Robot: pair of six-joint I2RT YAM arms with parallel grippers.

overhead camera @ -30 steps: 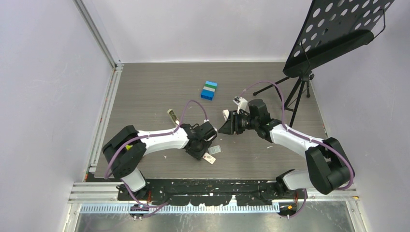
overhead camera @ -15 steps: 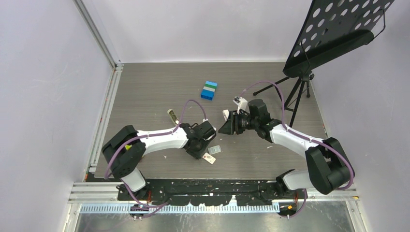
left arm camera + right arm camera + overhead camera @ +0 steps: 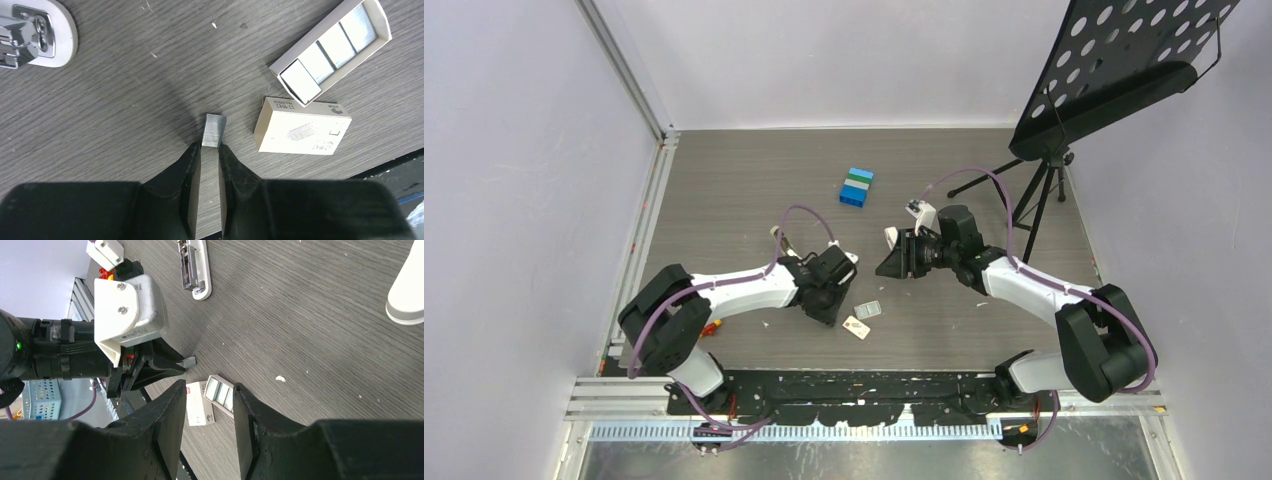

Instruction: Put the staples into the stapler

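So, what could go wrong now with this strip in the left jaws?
1. The staple strip is pinched by its sides only, its end sticking out past the left jaws; it could slip or break apart.
2. The stapler lies apart and the open right jaws hold nothing, so it may slide when the strip is pushed in.

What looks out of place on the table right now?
The staple tray lies pulled out of its sleeve, askew beside it, one staple strip is in the left end effector, and white specks dot the table. Nothing looks damaged.
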